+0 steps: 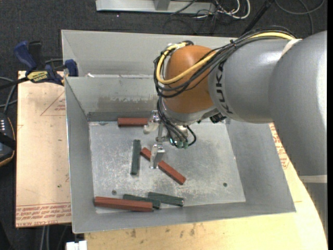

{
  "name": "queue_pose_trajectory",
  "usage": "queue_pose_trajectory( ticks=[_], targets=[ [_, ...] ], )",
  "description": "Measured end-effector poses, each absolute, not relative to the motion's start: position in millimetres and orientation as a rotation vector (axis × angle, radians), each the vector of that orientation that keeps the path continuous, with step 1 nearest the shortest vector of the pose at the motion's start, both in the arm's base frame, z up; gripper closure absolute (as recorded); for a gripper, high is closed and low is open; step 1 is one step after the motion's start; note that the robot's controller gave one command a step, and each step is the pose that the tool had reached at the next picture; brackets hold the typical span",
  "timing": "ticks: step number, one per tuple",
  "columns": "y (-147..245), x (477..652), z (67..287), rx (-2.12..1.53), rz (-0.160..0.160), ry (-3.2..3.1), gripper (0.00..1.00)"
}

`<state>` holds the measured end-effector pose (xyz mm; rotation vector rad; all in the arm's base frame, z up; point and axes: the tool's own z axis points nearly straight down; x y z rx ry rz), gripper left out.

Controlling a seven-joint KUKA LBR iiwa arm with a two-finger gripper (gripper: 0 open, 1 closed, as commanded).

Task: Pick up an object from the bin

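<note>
Reddish-brown flat stick [171,172] lay diagonally at centre, gripper [155,159] over its far-left end; jaw state indeterminable.

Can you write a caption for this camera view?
The gripper hangs over a red-brown stick in the grey bin.

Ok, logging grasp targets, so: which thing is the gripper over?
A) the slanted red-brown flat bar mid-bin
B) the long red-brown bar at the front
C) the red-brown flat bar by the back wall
A: the gripper hangs over the upper-left end of the slanted red-brown flat bar at mid-bin.
</note>
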<state>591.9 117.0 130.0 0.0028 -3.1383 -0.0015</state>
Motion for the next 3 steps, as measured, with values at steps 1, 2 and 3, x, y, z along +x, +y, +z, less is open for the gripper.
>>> queue_pose_trajectory(
  ticks=[1,2,3],
  targets=[
    [125,585.7,156,0.258,0.002,-3.124,0.00],
    [123,592.3,143,0.613,-0.001,-3.098,0.00],
    [97,604.3,79,0.763,-0.002,-3.065,1.00]
  ],
)
